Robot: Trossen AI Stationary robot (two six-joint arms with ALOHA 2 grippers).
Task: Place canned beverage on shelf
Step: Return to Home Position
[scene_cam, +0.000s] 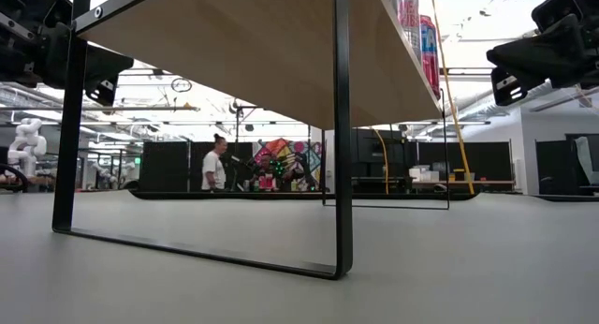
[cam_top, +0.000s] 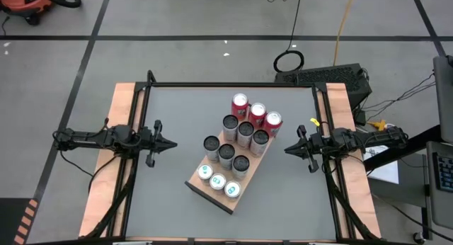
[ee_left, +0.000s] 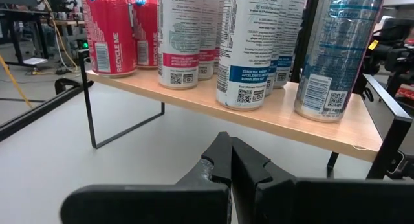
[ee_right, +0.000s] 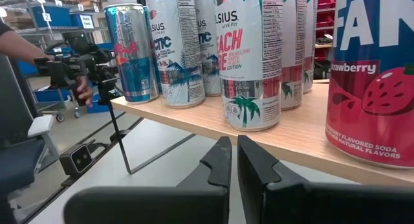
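The shelf [cam_top: 212, 193], a light wooden board on thin black legs [scene_cam: 342, 174], stands slantwise mid-table. Several cans stand upright on it: red ones [cam_top: 257, 110] at its far end, dark-topped ones [cam_top: 245, 129] in the middle, pale-topped ones [cam_top: 218, 181] at its near end. My left gripper [cam_top: 172, 144] hovers shut at the table's left side, pointing level at the shelf [ee_left: 310, 114], its fingertips [ee_left: 229, 146] empty. My right gripper [cam_top: 288, 149] hovers shut at the right side, facing the shelf [ee_right: 304, 136] and a red strawberry soda can [ee_right: 375, 75]; it holds nothing either [ee_right: 233, 146].
Bare grey tabletop lies between each gripper and the shelf. Wooden side boards [cam_top: 117, 132] and a black frame border the table. A small camera [ee_right: 81, 158] sits at the table's near edge. A person's hand [ee_right: 81, 88] shows beyond the table's near edge, and a person [scene_cam: 214, 163] stands far off.
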